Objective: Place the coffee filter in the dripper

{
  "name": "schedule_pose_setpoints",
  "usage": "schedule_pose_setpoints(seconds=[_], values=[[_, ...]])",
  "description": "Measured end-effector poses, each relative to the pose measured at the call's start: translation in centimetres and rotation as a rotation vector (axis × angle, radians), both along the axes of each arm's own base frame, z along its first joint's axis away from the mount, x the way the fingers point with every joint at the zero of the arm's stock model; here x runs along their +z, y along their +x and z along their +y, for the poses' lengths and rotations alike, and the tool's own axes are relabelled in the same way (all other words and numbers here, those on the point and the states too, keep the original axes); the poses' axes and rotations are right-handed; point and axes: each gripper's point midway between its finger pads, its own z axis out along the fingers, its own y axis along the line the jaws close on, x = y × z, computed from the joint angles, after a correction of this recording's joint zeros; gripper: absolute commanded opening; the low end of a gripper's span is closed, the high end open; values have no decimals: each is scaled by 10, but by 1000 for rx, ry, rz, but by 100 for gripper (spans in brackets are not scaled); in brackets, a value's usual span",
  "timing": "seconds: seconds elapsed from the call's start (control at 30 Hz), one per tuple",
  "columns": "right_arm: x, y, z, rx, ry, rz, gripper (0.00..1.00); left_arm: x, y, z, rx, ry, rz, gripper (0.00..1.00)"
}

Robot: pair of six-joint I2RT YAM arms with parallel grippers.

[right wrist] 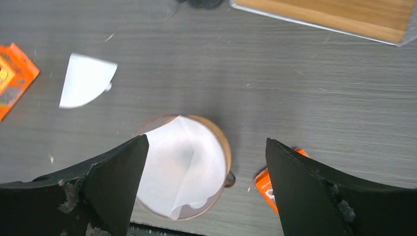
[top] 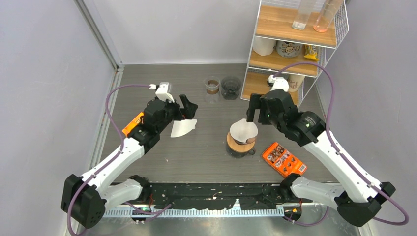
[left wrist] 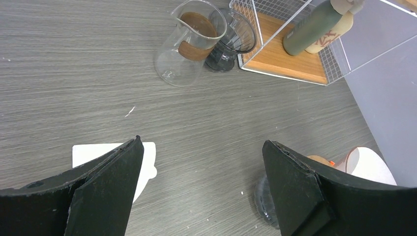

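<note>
White paper coffee filter (right wrist: 182, 164) sits opened inside the dripper (top: 240, 146), mid-tabletop toward the near edge, an orange packet (top: 283, 159) beside it. Above it the right tool (right wrist: 205, 142) hovers with jaws wide, gripping nothing. The left tool (left wrist: 201, 142), equally wide and empty, hangs over a spare filter (top: 183, 128) toward the left edge. Placement looks finished; next, the right tool should lift clear without brushing the paper.

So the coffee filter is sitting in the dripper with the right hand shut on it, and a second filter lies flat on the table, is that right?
Not quite. The right hand is open, its fingers spread to either side of the coffee filter in the dripper, as the right wrist view shows. The second filter does lie flat on the table.
</note>
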Motion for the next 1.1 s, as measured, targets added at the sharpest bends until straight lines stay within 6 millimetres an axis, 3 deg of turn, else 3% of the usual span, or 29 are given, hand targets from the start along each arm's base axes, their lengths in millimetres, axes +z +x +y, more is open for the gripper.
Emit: schedule_pose_setpoints(seconds=[0.1, 0.3, 0.47, 0.7, 0.87, 1.1], values=[[1, 8, -22, -98, 5, -42, 96, 0, -1, 1, 2, 2, 4, 99], [-21, 27, -63, -272, 16, -69, 96, 1, -6, 11, 39, 15, 14, 100], [-45, 34, -82, -351, 25, -102, 95, -1, -11, 29, 115, 43, 30, 100], [-59, 39, -109, -453, -21, -183, 95, -17, -16, 43, 183, 68, 108, 99], [-77, 36, -125, -511, -61, -194, 95, -25, -13, 41, 193, 74, 156, 100], [-82, 37, -135, -553, -72, -224, 96, -26, 8, 25, 181, 92, 208, 100]])
